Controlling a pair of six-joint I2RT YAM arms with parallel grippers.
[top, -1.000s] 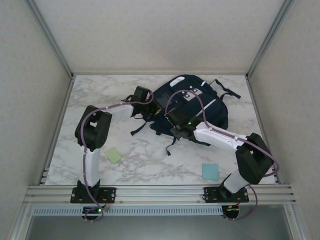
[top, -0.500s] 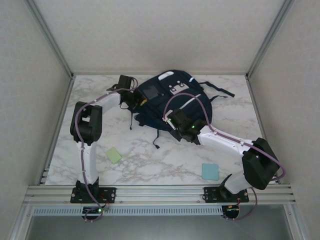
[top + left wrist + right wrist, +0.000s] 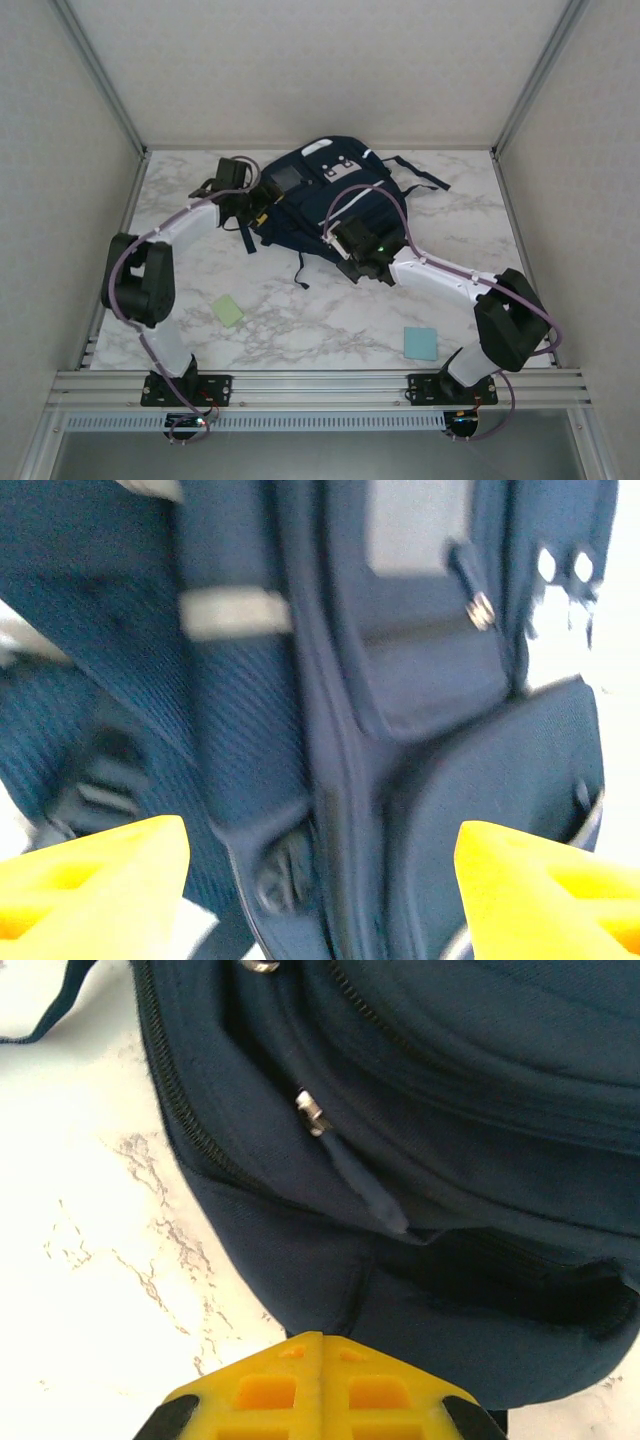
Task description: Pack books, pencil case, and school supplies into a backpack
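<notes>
- Looking down from the top camera, I see the large navy-blue fabric backpack (image 3: 310, 215) lying in the upper centre of the frame on the white marble tabletop (image 3: 300, 325). Its dark straps trail to the right and lower left.
- My left gripper (image 3: 255, 204) sits at the backpack's left edge. On its wrist camera the two yellow fingers (image 3: 90, 880) stand far apart at the lower corners, released, with blurred navy fabric and a grey patch (image 3: 415, 525) beyond them.
- My right gripper (image 3: 342, 243) is at the backpack's lower edge. On its wrist camera the yellow fingers (image 3: 270, 1390) are clenched together at bottom centre, tips against the fabric. I cannot tell whether any cloth is caught between them.
- A metal zipper pull (image 3: 312, 1112) hangs above those tips.
- The pale green square pad (image 3: 227, 310) lies at lower left and the light blue square pad (image 3: 421, 343) at lower right, both well apart from the backpack.
</notes>
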